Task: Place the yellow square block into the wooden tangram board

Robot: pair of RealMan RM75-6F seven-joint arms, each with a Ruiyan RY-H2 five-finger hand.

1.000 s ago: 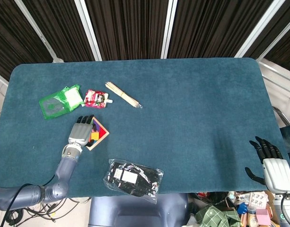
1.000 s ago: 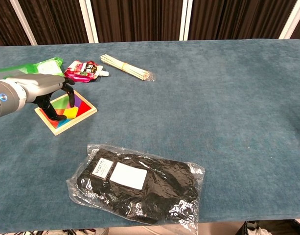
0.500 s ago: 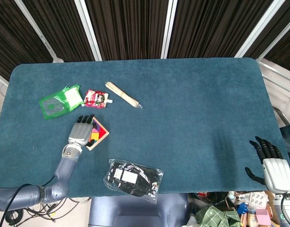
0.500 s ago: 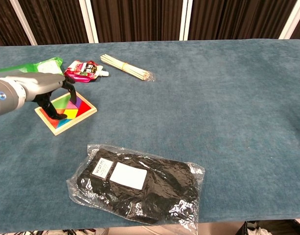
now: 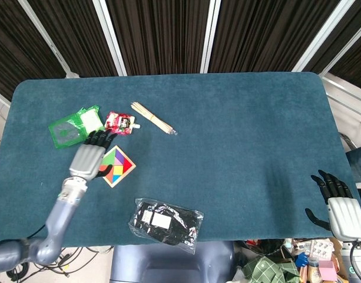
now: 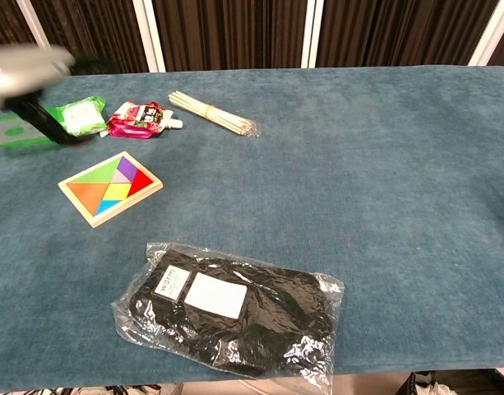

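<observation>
The wooden tangram board (image 5: 117,165) (image 6: 110,188) lies at the table's front left, filled with coloured pieces. The yellow square block (image 6: 114,192) sits inside it among them. My left hand (image 5: 87,158) (image 6: 34,72) hangs above the table just left of the board, raised clear of it, blurred in the chest view, fingers apart and holding nothing. My right hand (image 5: 337,203) stays above the table's right front corner with its fingers spread, shown only in the head view.
A green pouch (image 5: 74,125) and a red snack packet (image 5: 120,122) lie behind the board. A bundle of wooden sticks (image 5: 152,118) lies beside them. A black item in a clear bag (image 5: 166,223) rests near the front edge.
My left hand has lifted off the tangram board and risen nearly straight up, leaving the board mostly uncovered. The right hand has not moved.
</observation>
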